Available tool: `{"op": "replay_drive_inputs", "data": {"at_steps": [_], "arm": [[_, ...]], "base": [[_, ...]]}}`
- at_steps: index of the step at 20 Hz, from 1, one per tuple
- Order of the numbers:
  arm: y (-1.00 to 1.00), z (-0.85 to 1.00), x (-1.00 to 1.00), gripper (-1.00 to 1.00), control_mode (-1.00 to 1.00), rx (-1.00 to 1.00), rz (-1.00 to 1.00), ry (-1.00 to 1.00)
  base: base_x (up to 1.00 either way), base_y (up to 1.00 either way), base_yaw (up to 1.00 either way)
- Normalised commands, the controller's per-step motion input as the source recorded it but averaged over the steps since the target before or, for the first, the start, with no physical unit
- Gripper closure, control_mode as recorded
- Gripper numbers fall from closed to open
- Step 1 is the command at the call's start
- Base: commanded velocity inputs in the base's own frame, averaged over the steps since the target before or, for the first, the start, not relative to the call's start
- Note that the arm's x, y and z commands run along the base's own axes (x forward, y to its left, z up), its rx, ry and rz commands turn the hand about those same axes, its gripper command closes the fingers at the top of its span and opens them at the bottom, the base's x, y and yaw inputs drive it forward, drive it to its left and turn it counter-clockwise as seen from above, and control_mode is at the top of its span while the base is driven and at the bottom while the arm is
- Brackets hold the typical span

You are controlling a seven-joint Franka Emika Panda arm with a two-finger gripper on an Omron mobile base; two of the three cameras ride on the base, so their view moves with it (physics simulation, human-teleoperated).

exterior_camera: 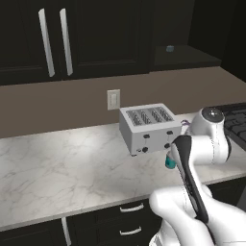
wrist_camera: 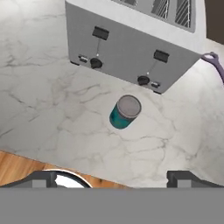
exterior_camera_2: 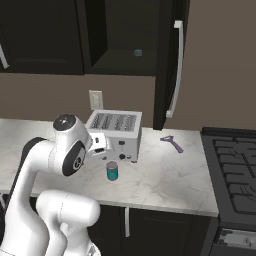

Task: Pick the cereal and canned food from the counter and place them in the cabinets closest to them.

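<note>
Step in hand: approach to the can; nothing is held yet.
Gripper: jaws spread to their widest and empty, the two dark tips standing far apart at the bottom of the hand view.
Can, location: upright on the counter, just in front of the toaster and apart from it; in the right base view the can stands nearer the toaster than the counter's front edge.
Governing relation: the can lies straight ahead of the gripper, roughly centred between the two tips and clear of both. Its long axis runs vertical, the pale lid turned toward the camera.
Clearance: the toaster front is the nearest obstacle, directly behind the can.
Judgement, next move: a straight advance down along the hand's line should put the can between the jaws; little sideways correction looks needed.
Destination: an open cabinet above the toaster.
Cereal: not identified on this stretch of counter.
Other item: a purple utensil right of the toaster.
</note>
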Motion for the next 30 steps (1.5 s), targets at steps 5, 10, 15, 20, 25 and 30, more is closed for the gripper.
{"op": "replay_drive_inputs", "data": {"at_steps": [5,10,15,20,25,30], "arm": [[-0.02,-0.43,0.22,-1.00,-1.00,0.00,0.00,0.00],[-0.01,-0.38,0.33,-1.00,-1.00,0.00,0.00,0.00],[-0.02,-0.35,0.39,-1.00,-1.00,0.00,0.00,0.00],[-0.17,-0.28,0.45,-1.00,-1.00,0.00,0.00,0.02],[-0.11,-0.11,0.28,-1.00,-1.00,0.00,0.00,0.05],[0.00,-0.07,0.11,-1.00,-1.00,0.00,0.00,0.04]], "base": [[0.00,0.00,0.00],[0.00,0.00,0.00],[0.00,0.00,0.00],[0.00,0.00,0.00],[0.00,0.00,0.00],[0.00,0.00,0.00]]}}
